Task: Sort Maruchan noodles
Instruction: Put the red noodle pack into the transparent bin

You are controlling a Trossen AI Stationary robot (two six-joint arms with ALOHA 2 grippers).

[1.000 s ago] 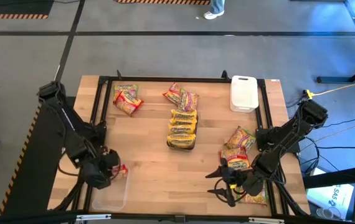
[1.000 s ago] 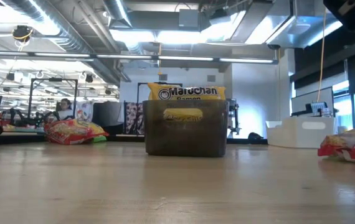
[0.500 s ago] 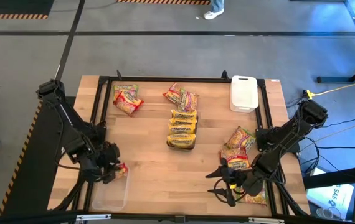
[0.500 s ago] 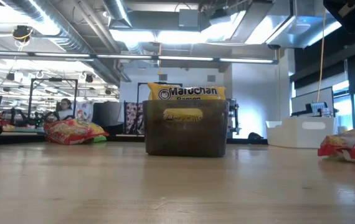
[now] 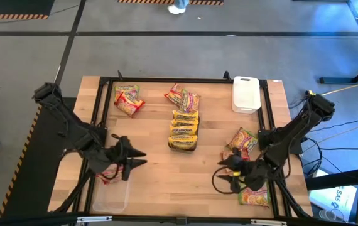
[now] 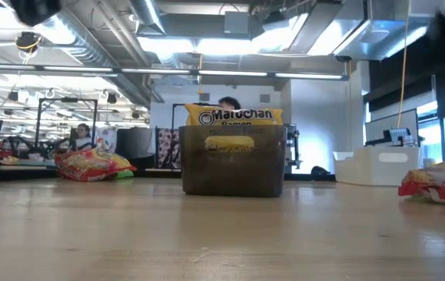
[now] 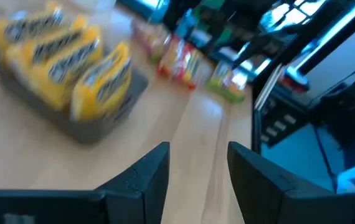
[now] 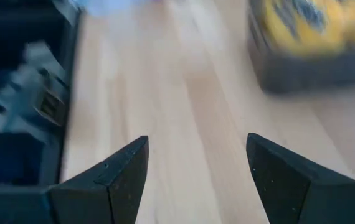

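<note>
In the dark tray (image 5: pixel 183 145) at the table's centre stand what look like five yellow Maruchan packets (image 5: pixel 184 129), with two loose packets behind and two at the far left. The left gripper (image 5: pixel 134 159) and right gripper (image 5: pixel 224 172) hover spread and empty
</note>
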